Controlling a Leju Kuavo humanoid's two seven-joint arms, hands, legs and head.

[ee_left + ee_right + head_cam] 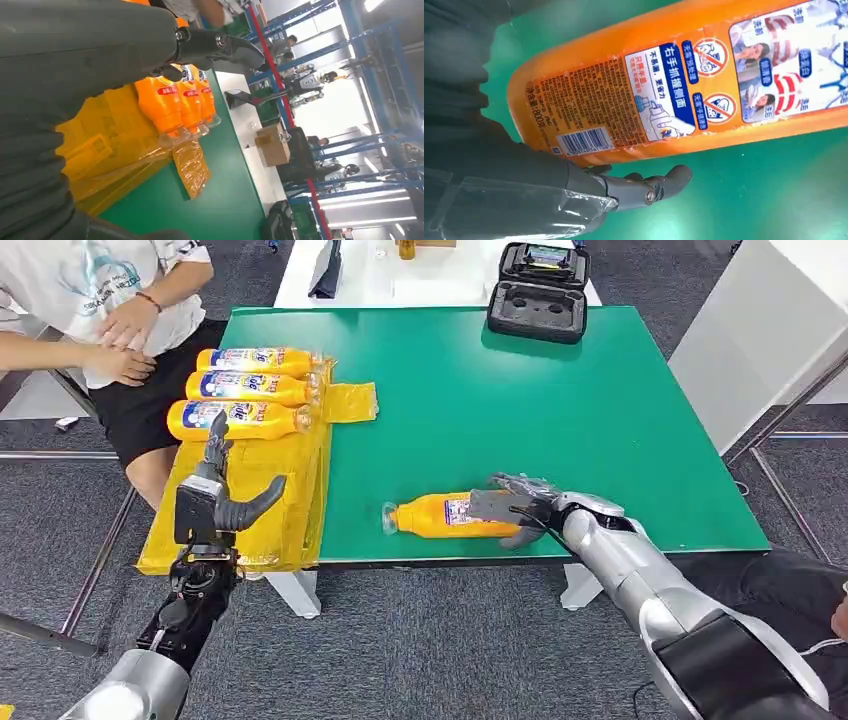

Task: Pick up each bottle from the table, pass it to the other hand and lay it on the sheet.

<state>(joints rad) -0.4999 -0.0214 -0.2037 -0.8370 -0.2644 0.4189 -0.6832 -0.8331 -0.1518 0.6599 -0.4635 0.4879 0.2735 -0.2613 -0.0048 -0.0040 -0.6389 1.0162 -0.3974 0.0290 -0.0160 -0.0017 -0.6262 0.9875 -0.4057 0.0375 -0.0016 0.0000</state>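
Observation:
An orange bottle [440, 515] [674, 85] lies on its side on the green table [560, 410], close to the front edge, cap pointing left. My right hand [515, 508] [499, 170] straddles its base end. Fingers reach over the top, and the thumb [649, 187] sits on the near side, a small gap away from the bottle. Three more orange bottles [250, 390] [172, 100] lie side by side on the yellow sheet [290, 505] [110, 145] at the table's left end. My left hand [215, 495] [75, 60] hovers upright over the sheet's near part, fingers apart, holding nothing.
A person [110, 310] sits at the far left, right beside the sheet. An open black case [537, 292] stands at the table's back edge. A white table [370, 280] lies behind. A loose yellow flap [350, 402] juts onto the green top.

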